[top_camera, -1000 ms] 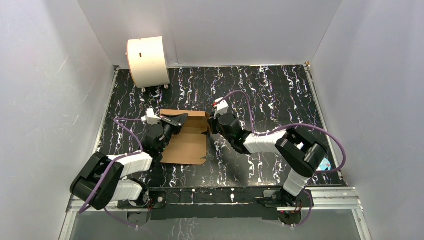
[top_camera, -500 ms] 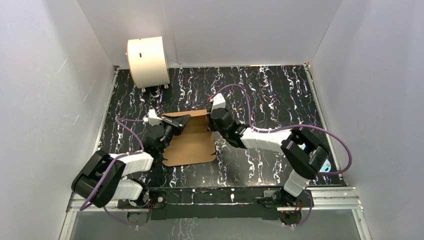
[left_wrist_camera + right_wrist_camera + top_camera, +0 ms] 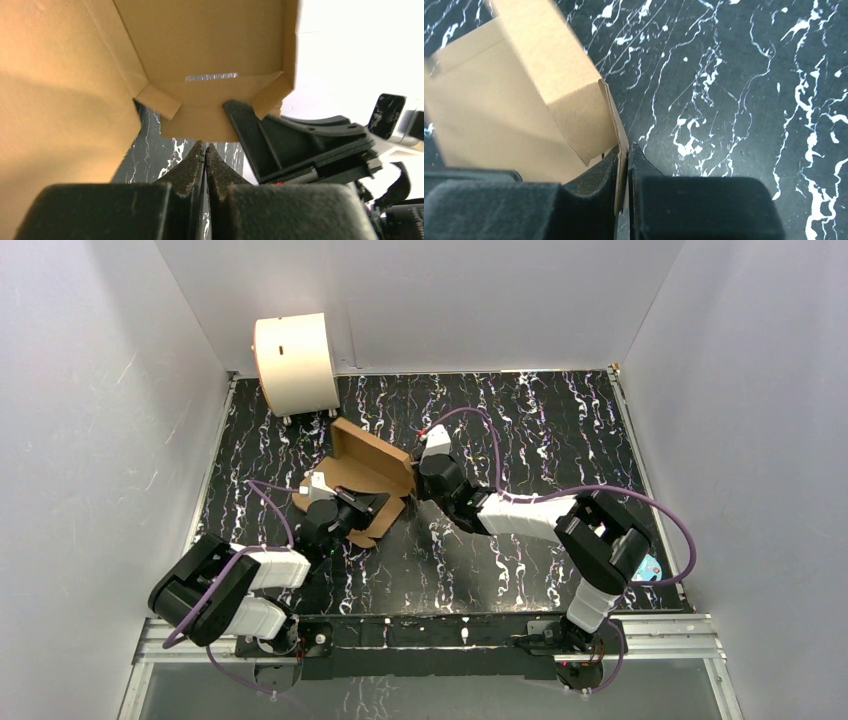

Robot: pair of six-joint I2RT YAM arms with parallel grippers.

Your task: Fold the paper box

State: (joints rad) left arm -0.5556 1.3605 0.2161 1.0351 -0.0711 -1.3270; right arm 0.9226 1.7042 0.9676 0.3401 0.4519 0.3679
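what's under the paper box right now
The black marbled table shows beneath the raised paper box, with the left pincer below its flap. Anything farther under is covered.

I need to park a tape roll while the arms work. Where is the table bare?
Widest bare patch: far right of the table, between back wall, right wall and right arm. A smaller one: near edge, between right arm and left arm. Crowded: centre-left, where left gripper and right gripper work at the paper box, drum behind.

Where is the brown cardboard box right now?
In the top view, the box is near the middle, slightly left, tipped up between the left gripper and the right gripper, nearer than the white drum.
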